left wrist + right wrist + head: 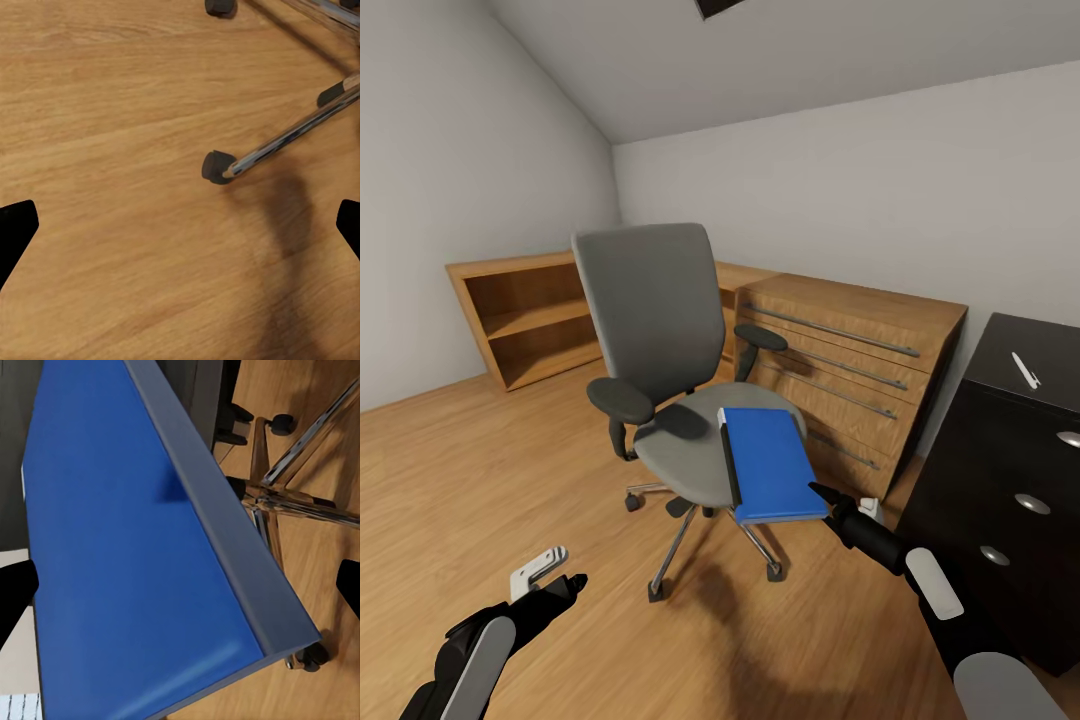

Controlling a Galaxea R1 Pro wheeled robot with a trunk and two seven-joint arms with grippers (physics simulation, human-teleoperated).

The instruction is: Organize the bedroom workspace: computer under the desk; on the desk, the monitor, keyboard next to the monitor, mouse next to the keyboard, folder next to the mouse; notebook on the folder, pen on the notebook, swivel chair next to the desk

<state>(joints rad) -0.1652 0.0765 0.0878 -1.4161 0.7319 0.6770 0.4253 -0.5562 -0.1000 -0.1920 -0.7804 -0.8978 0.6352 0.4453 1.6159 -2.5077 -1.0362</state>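
Facing a swivel chair on the oak plank floor of the bedroom, grey back upright, black armrests either side, chrome base on casters. Lying flat across the seat's front right part, overhanging the edge: the folder, bright blue, dark spine toward the chair's middle. Right gripper reaching in at the folder's near right corner, tip just at its edge; touching or only beside, cannot tell. From the right wrist view, folder spread close beneath, with the fingertips dark at both borders, set wide apart, nothing between them. Left gripper low over bare floor, well apart from the chair; in the left wrist view, fingertips likewise spread wide, holding nothing, above planks with one chrome leg and caster of the chair base ahead. At far right, the desk, glossy black top, dark drawers with round silver knobs, and the pen, thin and white, lying on the top. Behind the chair, low oak cabinets along the pale grey wall.
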